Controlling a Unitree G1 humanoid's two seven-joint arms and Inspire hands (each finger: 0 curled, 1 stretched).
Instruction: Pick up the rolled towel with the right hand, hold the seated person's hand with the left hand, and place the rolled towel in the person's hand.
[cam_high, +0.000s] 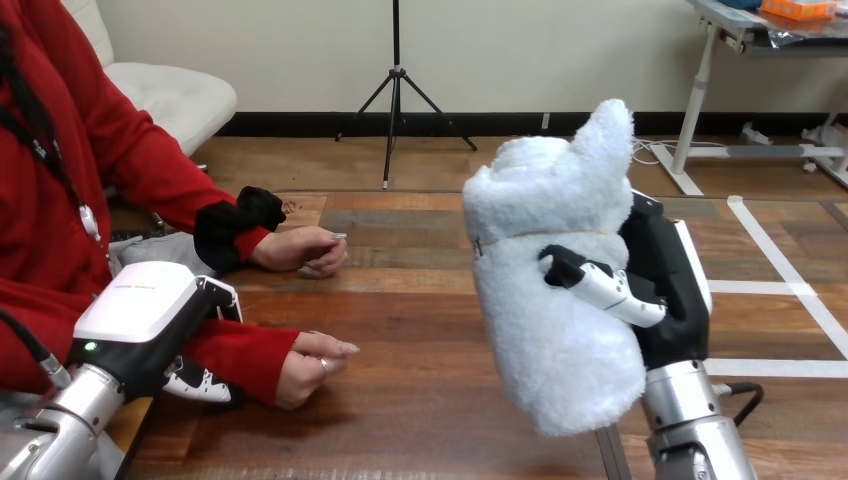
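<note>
1. Towel (545, 300), white, fluffy and rolled, stands upright in the air, lifted clear of the table (420, 400), with one corner poking up to a point at its top.
2. We see the right hand (668, 270) just right of the towel, wrapped round it from behind, its thumb (600, 285) curled across the towel's front, so this hand is clasping the towel.
3. Well left of the towel and lower, the person's nearer hand (312, 365) rests on the table with its fingers loosely bent and nothing in it.
4. Further left of the towel, past that hand, we see the left hand (140, 305) against the red sleeve (240, 355) at the wrist, white back upward. We cannot tell whether it grips the wrist or only touches it.
5. Left of the towel and further back on the table lies the person's farther hand (300, 250), apart from both robot hands.
</note>
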